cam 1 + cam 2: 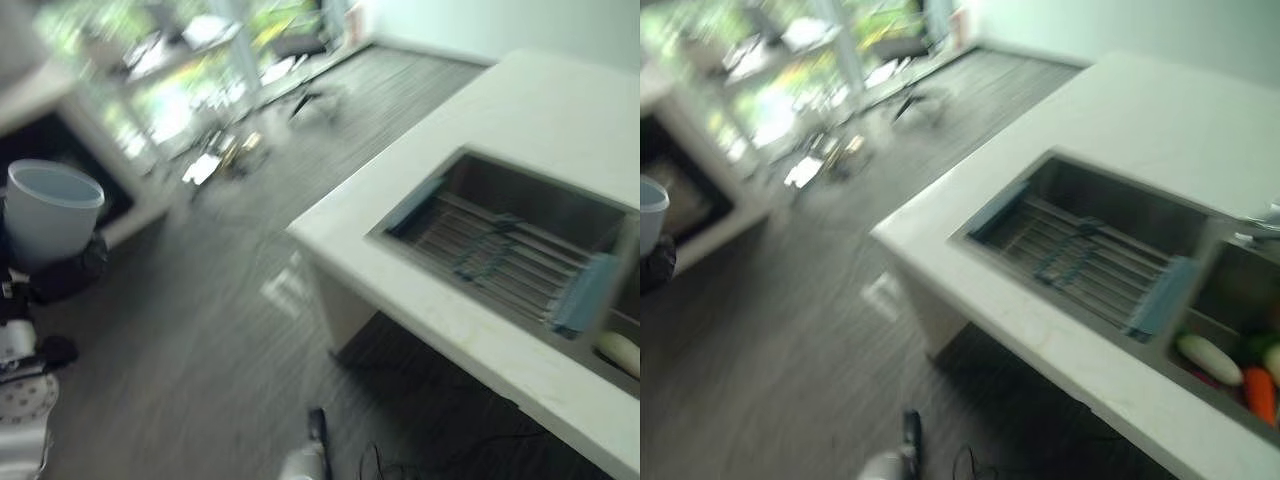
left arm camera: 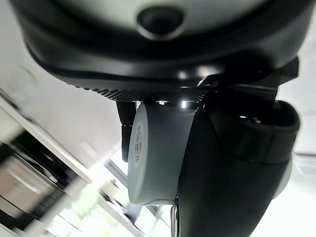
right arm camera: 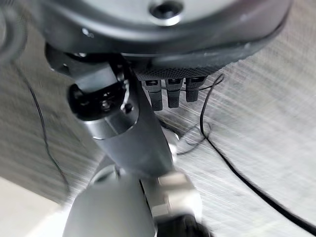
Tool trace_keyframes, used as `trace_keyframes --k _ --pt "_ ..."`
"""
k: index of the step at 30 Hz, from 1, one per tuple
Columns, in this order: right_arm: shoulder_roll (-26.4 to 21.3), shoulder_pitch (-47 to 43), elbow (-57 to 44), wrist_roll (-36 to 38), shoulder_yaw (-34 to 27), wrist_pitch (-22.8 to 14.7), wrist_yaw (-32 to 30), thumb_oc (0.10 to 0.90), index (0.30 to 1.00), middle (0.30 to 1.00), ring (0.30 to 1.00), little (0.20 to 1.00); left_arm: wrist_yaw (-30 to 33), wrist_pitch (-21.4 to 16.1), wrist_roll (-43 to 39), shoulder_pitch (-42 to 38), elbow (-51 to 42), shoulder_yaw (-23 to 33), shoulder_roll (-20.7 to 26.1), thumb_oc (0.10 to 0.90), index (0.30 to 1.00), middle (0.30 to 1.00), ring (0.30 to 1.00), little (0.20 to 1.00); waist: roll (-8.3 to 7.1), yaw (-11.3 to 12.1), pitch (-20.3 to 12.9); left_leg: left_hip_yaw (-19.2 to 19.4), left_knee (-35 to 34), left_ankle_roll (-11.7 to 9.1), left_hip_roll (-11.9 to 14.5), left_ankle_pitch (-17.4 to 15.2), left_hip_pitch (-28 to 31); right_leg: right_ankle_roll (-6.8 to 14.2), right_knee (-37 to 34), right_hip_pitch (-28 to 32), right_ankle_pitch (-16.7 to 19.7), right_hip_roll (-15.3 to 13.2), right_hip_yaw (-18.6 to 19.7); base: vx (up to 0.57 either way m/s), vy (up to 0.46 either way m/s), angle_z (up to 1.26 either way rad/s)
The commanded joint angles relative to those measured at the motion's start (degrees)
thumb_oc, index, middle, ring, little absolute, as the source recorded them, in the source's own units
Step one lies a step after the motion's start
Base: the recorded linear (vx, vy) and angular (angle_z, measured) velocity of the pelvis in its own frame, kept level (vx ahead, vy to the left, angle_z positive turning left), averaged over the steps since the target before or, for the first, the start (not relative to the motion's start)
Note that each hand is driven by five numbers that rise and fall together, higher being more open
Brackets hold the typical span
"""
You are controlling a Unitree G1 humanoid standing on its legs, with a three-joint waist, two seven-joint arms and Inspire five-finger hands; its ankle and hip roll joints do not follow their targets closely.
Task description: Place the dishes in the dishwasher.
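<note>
Left hand point(image 2: 237, 163) curled round white cup point(image 2: 158, 153) (held at far left); right hand point(image 3: 170, 91) fingers straight, empty.

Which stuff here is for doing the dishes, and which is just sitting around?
For the job: the pale cup held in the left hand; the sink with its rack.

Just lying about: the vegetables in the other sink basin; the white counter; the right hand, hanging over the floor.
</note>
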Motion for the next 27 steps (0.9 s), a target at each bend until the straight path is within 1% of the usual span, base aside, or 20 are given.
trace_keyframes --k 1,3,4,6,8,9,11,12,13,14,15,16,17,18,19,20,22,27 --pt "0.4 -2.0 0.5 6.9 -0.1 -2.7 2.0 0.8 0.9 0.9 0.9 0.9 4.0 -8.2 1.1 -5.5 -3.7 2.7 8.8 0.4 0.3 0.3 0.3 0.3 3.37 -6.6 -1.8 -4.0 6.2 -0.8 -1.9 -5.0 1.7 8.2 -4.1 4.9 -2.2 -1.5 1.4 -0.13 0.315 1.72" --pt "0.8 -1.8 0.5 6.9 -0.7 -3.3 1.2 0.8 0.9 0.9 0.9 0.9 3.0 -7.8 0.4 -6.0 -5.0 1.8 8.4 0.4 0.3 0.3 0.3 0.3 3.63 -6.4 -2.2 -4.3 6.2 -1.0 -2.4 -5.3 1.2 8.4 -4.1 5.2 -2.1 -1.9 0.9 -0.04 0.268 1.21" --pt "1.2 -1.9 0.5 6.8 -1.1 -3.4 0.5 0.8 0.9 0.9 0.9 0.9 1.8 -7.4 -0.3 -6.4 -5.9 1.2 8.0 0.4 0.3 0.3 0.3 0.3 3.81 -6.1 -2.6 -5.0 6.2 -0.8 -3.3 -5.9 1.2 8.8 -4.1 5.3 -1.9 -2.2 0.7 -0.02 0.305 0.7" --pt "1.8 -2.2 0.4 6.3 -1.5 -3.8 -1.0 0.8 0.9 0.9 0.9 0.9 -0.3 -5.4 -1.4 -6.8 -7.6 -0.3 6.7 0.4 0.3 0.3 0.3 0.3 3.93 -5.1 -3.1 -6.6 6.2 -0.2 -5.3 -7.6 1.4 9.9 -4.1 5.5 -1.4 -3.3 0.5 -0.01 0.388 0.44" --pt "2.9 -2.5 -0.8 4.9 -1.7 -4.0 -2.4 0.8 0.9 0.9 0.9 0.9 -1.9 -4.2 -1.0 -7.0 -8.6 -2.5 5.1 0.4 0.3 0.3 0.3 0.3 3.79 -4.2 -3.6 -7.1 6.2 0.7 -7.1 -8.9 1.8 11.0 -4.1 6.2 -0.6 -4.6 -0.4 0.02 0.373 0.1" --pt "3.4 -2.6 -1.5 4.6 -1.4 -4.1 -3.0 0.8 0.9 0.9 0.9 0.9 -2.1 -3.9 -0.7 -7.2 -9.0 -3.6 4.4 0.4 0.3 0.3 0.3 0.3 3.7 -3.9 -3.7 -7.4 6.2 1.2 -7.8 -9.4 1.8 11.0 -4.1 6.8 -0.3 -4.7 -0.7 0.05 0.325 0.1" --pt "4.6 -2.5 -3.9 4.6 -0.9 -4.2 -4.9 0.8 0.9 0.9 0.9 0.9 -2.7 -3.4 0.4 -8.2 -10.0 -6.1 2.7 0.4 0.3 0.3 0.3 0.3 3.61 -3.5 -3.5 -8.6 6.2 2.4 -9.2 -10.2 2.0 10.5 -4.1 7.8 0.2 -4.1 -0.7 0.08 0.264 0.12" --pt "5.7 -2.5 -6.3 5.1 -0.6 -3.5 -6.3 0.8 0.9 0.9 0.9 0.9 -2.9 -3.4 1.6 -9.4 -10.5 -8.6 1.1 0.4 0.3 0.3 0.3 0.3 3.75 -4.1 -2.9 -10.1 6.2 3.5 -10.2 -10.9 2.1 9.9 -4.1 8.1 1.8 -2.6 0.9 0.08 0.218 0.15" --pt "5.9 -2.4 -7.0 4.9 -0.6 -3.2 -6.5 0.8 0.9 0.9 0.9 0.9 -2.9 -3.4 1.8 -9.8 -10.4 -9.2 0.9 0.4 0.3 0.3 0.3 0.3 3.87 -4.3 -2.7 -10.6 6.2 3.8 -10.4 -11.0 2.2 9.9 -4.1 8.1 2.4 -2.3 1.2 0.1 0.178 0.25" --pt "6.7 -2.1 -8.1 6.1 -0.4 -3.2 -7.2 0.8 0.9 0.9 0.9 0.9 -3.5 -4.8 2.5 -11.6 -9.8 -12.2 0.2 0.4 0.3 0.3 0.3 0.3 3.94 -6.0 -1.9 -13.6 6.2 5.0 -11.5 -11.6 2.2 10.0 -4.1 7.2 3.5 0.3 6.0 -0.01 0.058 0.47" --pt "7.3 -1.7 -8.8 6.7 -0.4 -3.8 -7.6 0.8 0.9 0.9 0.9 0.9 -3.8 -6.7 3.1 -13.8 -8.6 -15.1 -0.4 0.4 0.3 0.3 0.3 0.3 4.12 -8.0 -0.8 -16.5 6.2 6.0 -12.5 -10.6 1.4 9.1 -4.1 5.1 3.4 3.3 10.0 0.0 0.022 1.16" --pt "7.7 -1.5 -9.0 6.8 -0.1 -4.6 -7.8 0.8 0.9 0.9 0.9 0.9 -3.8 -7.3 3.9 -15.4 -8.2 -17.2 -0.8 0.4 0.3 0.3 0.3 0.3 3.81 -9.7 -0.4 -19.3 6.2 6.4 -13.8 -10.4 1.1 8.9 -4.1 3.5 1.9 5.2 14.8 -0.02 -0.024 2.13" --pt "7.7 -1.4 -8.8 7.2 0.2 -4.8 -8.0 0.8 0.9 0.9 0.9 0.9 -3.6 -7.4 5.1 -16.7 -8.1 -18.8 -1.0 0.4 0.3 0.3 0.3 0.3 3.21 -10.6 -0.2 -21.1 6.2 6.6 -15.1 -10.4 1.0 9.1 -4.1 2.3 1.0 5.5 18.6 0.09 -0.055 2.65" --pt "7.6 -1.1 -8.3 7.2 0.2 -4.6 -8.1 0.8 0.9 0.9 0.9 0.9 -3.3 -6.8 6.6 -18.0 -8.4 -20.1 -1.2 0.4 0.3 0.3 0.3 0.3 2.34 -11.6 -0.2 -23.0 6.2 6.7 -16.7 -10.6 0.7 9.8 -4.1 0.1 1.2 5.7 23.3 0.12 -0.094 2.59" --pt "7.5 -1.0 -7.1 7.3 -0.2 -4.4 -7.8 0.8 0.9 0.9 0.9 0.9 -3.6 -7.1 6.8 -18.8 -8.2 -21.0 -1.2 0.4 0.3 0.3 0.3 0.3 2.1 -12.1 -0.5 -24.3 6.2 6.9 -17.3 -10.5 0.2 10.4 -4.1 -1.5 2.1 6.3 26.2 0.18 -0.173 1.71" --pt "6.7 -1.3 -3.2 5.4 -0.5 -4.7 -6.0 0.8 0.9 0.9 0.9 0.9 -4.4 -6.5 7.5 -18.9 -8.3 -20.9 -1.1 0.4 0.3 0.3 0.3 0.3 1.31 -11.2 -1.2 -23.6 6.2 6.4 -16.6 -10.4 -0.2 10.8 -4.1 -1.2 1.6 5.6 25.5 0.16 -0.204 1.13" --pt "5.7 -2.3 0.2 4.8 -0.1 -6.2 -3.8 0.8 0.9 0.9 0.9 0.9 -4.3 -5.4 8.6 -18.4 -9.6 -20.9 -0.9 0.4 0.3 0.3 0.3 0.3 0.87 -9.5 -2.2 -22.5 6.2 5.4 -15.0 -10.4 -0.5 10.5 -4.1 -0.6 0.2 5.0 23.3 0.12 -0.199 0.87" --pt "4.7 -3.5 0.3 5.2 1.2 -8.0 -2.6 0.8 0.9 0.9 0.9 0.9 -3.1 -4.1 8.7 -16.9 -11.5 -19.3 0.1 0.4 0.3 0.3 0.3 0.3 0.77 -8.2 -2.6 -22.3 6.2 4.3 -13.8 -10.3 -0.2 9.8 -4.1 0.2 -1.5 5.0 21.9 0.03 -0.1 0.42"
